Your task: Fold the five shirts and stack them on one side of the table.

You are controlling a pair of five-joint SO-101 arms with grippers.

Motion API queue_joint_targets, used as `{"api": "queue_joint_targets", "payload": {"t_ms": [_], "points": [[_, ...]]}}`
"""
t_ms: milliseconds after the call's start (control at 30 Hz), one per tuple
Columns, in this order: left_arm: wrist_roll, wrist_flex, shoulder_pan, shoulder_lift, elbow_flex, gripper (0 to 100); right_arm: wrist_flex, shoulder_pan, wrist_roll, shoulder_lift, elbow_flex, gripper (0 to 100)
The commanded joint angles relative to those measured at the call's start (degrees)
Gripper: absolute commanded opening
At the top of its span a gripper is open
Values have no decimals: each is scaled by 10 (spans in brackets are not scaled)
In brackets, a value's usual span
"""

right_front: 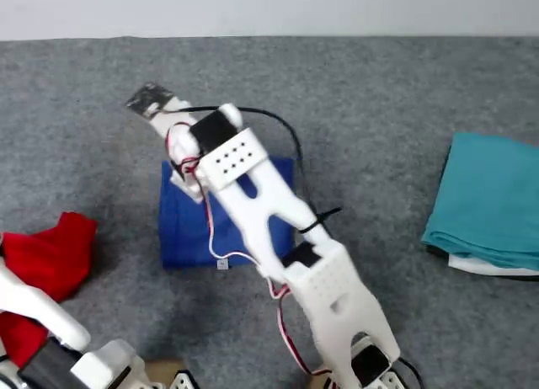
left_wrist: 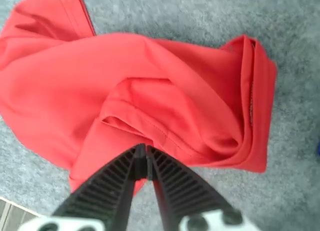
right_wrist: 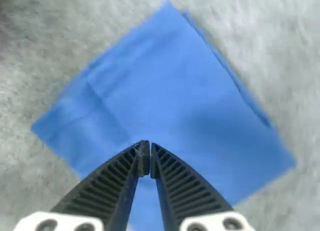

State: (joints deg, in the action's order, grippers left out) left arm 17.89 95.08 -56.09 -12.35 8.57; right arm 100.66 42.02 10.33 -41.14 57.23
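Note:
A crumpled red shirt [right_front: 50,258] lies at the table's left edge. In the left wrist view the red shirt [left_wrist: 150,86] spreads under my left gripper [left_wrist: 146,153], which is shut just above a fold, with no cloth seen between its fingers. A folded blue shirt [right_front: 189,229] lies left of the table's middle, with the right arm [right_front: 278,221] stretched over it. My right gripper [right_wrist: 146,148] hangs shut above the blue shirt [right_wrist: 170,91], apart from it. At the right edge a folded teal shirt [right_front: 493,199] rests on a white one [right_front: 484,267].
The table is covered in grey carpet [right_front: 379,111]. The left arm [right_front: 50,330] stands at the front left corner, close to the red shirt. Open carpet lies between the blue shirt and the teal stack.

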Motion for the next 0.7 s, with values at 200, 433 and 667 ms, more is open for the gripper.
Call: {"api": "queue_joint_targets", "payload": {"t_ms": [200, 433, 667], "points": [[1, 49, 2, -25, -5, 8, 23, -27, -200, 170, -244, 35], [28, 49, 2, -25, -6, 8, 21, -49, -356, 147, -280, 229], [27, 47, 2, -25, -6, 8, -15, -72, -409, 62, -263, 321]]}}
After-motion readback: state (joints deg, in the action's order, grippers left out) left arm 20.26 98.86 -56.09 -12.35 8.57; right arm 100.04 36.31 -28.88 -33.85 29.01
